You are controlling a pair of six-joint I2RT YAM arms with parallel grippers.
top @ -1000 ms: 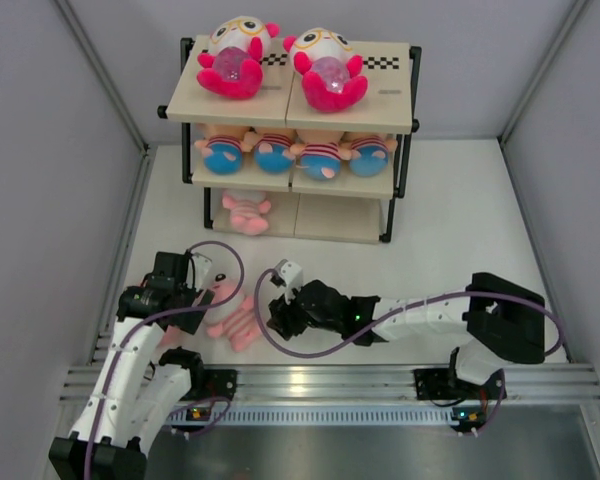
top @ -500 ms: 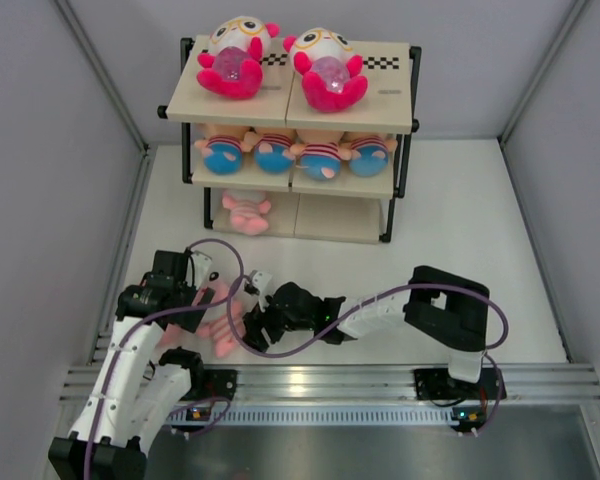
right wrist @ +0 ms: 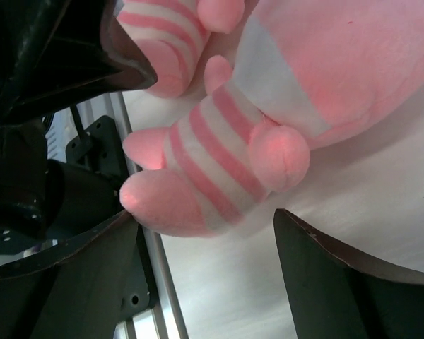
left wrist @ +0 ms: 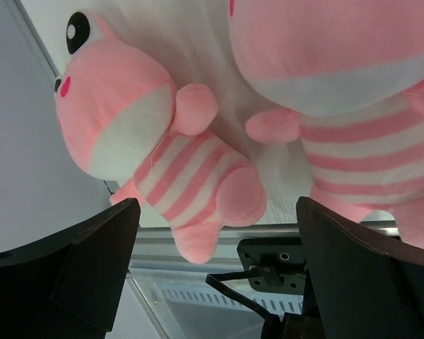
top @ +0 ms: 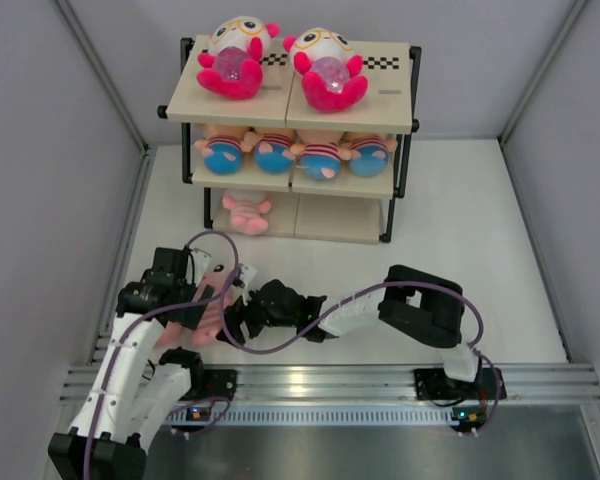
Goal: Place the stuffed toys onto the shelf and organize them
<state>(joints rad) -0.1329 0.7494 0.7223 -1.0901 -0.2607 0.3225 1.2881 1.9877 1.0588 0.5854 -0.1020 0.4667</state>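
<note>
Table (top: pixel 460 230): two pink striped toys (left wrist: pixel 177 176) unshelved, near the arm bases.
Shelf (top: pixel 370 100): I count seven placed.
Left fingers (left wrist: pixel 92 261), right fingers (right wrist: pixel 339 282): spread, nothing pinched.

Left arm (top: pixel 118 375), lower left: white tubular links with black joint housings. Right arm (top: pixel 358 312), lower centre: the same colours, with a boxy black elbow (top: pixel 420 305). A purple cable (top: pixel 236 262) runs along each arm. Wrist views: matte black, wedge-shaped fingers (left wrist: pixel 92 261) fill the lower corners.
</note>
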